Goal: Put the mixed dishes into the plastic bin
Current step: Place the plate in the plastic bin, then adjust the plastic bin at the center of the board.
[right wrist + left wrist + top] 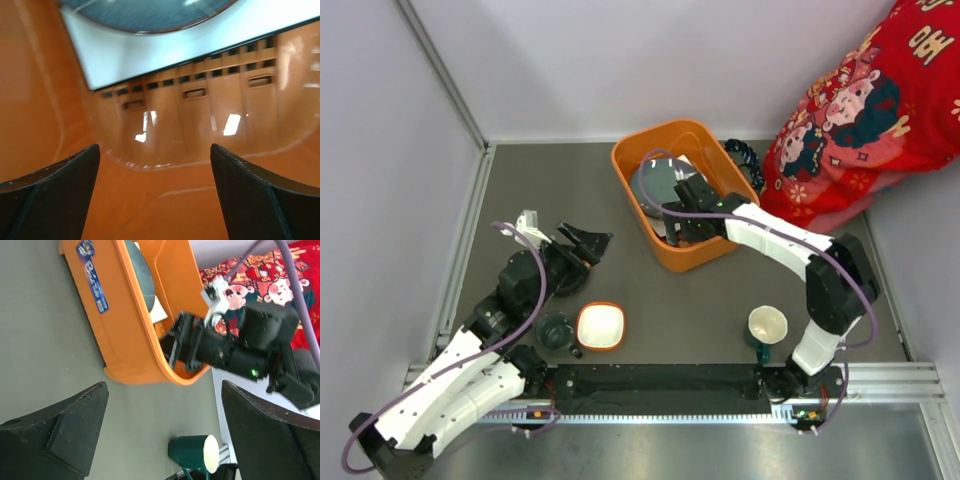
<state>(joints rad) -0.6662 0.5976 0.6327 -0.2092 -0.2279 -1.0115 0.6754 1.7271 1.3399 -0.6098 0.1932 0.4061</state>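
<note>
Dark teal cup (556,331) and orange bowl (600,326) are sitting side by side on the tabletop (525,185), on the near side of the left hand (588,242), which is hanging released and empty. Orange plastic bin (622,160) is enclosing the right hand (678,228), released, grasping nothing. Blue-grey plate (150,12) is lying over the white square plate (165,55), ahead of its fingertips. Cream mug (767,325) is standing on the near side of it.

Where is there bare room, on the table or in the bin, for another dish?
Bare table: far left, between the wall and the orange bin; in front, between the orange bowl and the cream mug. The bin's near end, before the white plate, is bare, but the right jaws hang there. Crowded: bowl beside teal cup.
</note>
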